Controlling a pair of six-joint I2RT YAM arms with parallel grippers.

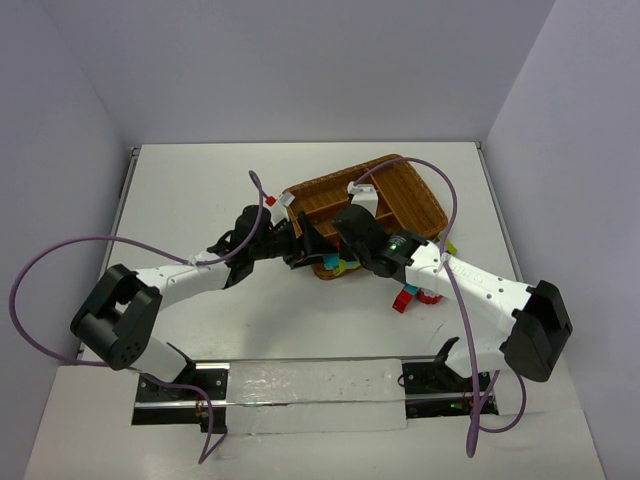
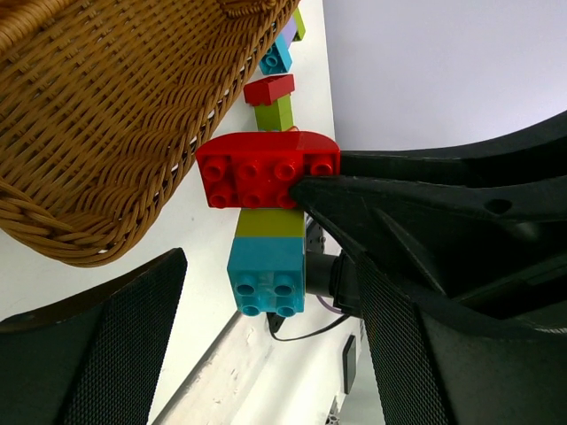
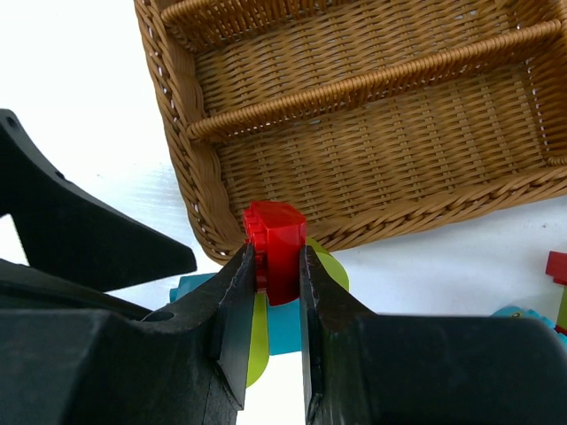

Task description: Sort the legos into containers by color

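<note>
My right gripper [image 3: 273, 266] is shut on a red rounded lego [image 3: 276, 239] just outside the near corner of the wicker tray [image 3: 354, 115]. In the left wrist view that red lego [image 2: 266, 168] sits atop a yellow-green brick [image 2: 268, 223] and a cyan brick [image 2: 266, 274], stacked together. My left gripper [image 2: 266, 354] is open, its mesh pads [image 2: 97, 354] spread wide on either side of the cyan brick and not touching it. From above, both grippers [image 1: 300, 245] [image 1: 345, 238] meet at the tray's front edge [image 1: 400, 180]. The tray slots in view hold no legos.
More loose legos lie on the table along the tray: a red one [image 2: 270, 88], a yellow-green one [image 2: 276, 113] and a cyan one [image 2: 276, 57]. From above, a red one [image 1: 408, 297] lies near the right forearm. Purple cables loop over both arms.
</note>
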